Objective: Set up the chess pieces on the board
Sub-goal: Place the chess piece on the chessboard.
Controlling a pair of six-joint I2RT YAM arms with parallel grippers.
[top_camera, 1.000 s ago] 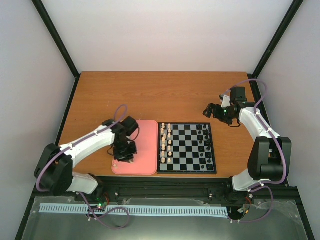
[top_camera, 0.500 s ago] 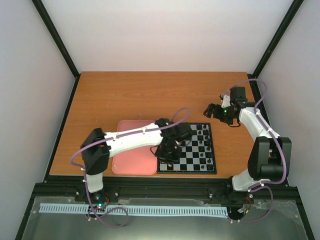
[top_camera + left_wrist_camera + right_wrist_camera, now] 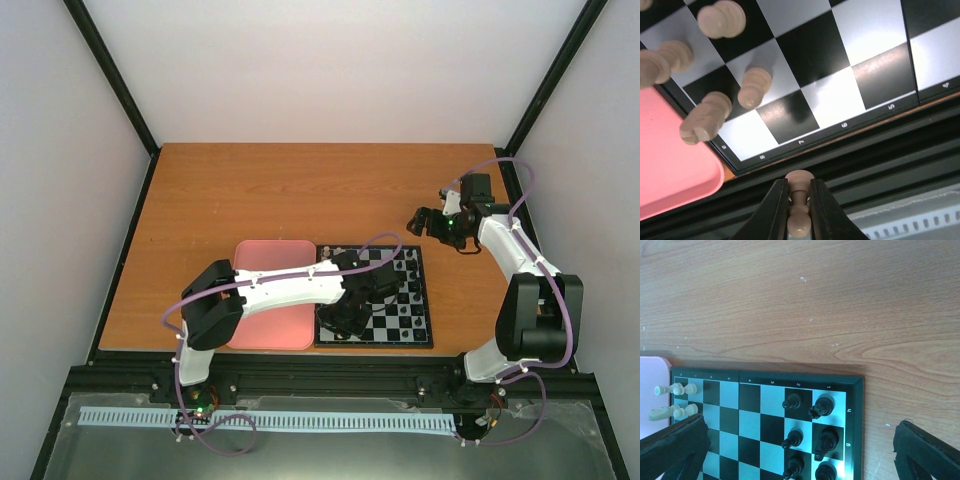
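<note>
Left pincer (image 3: 799, 189) pinches one small cream chess piece (image 3: 799, 178) between its two dark fingers (image 3: 776, 205). The piece is clamped at its narrow waist, its wide base poking out past the fingertips. In the wrist view it shows against the dark rail just past the board's near border, close to the edge numbers 7 and 6.

From above, the left arm reaches across the pink tray (image 3: 268, 258), and its pincer hangs over the near left corner of the board (image 3: 398, 322). The board lies on the wooden bench (image 3: 300, 190), with its left edge just beside the tray.

Other cream pieces (image 3: 754, 88) stand on the squares along the board's left side, next to the tray. Four show plainly in the left wrist view, on the first two files beside the pink rim. The right wrist view catches a few more in the far left corner. Black pieces (image 3: 822, 406) stand in two files along the board's right side.

Right pincer (image 3: 424, 222) hovers above bare bench beyond the board's far right corner, apart from everything. Its fingers (image 3: 675, 442) are spread wide, showing only at the two lower corners of its own camera view, with nothing held between them.
</note>
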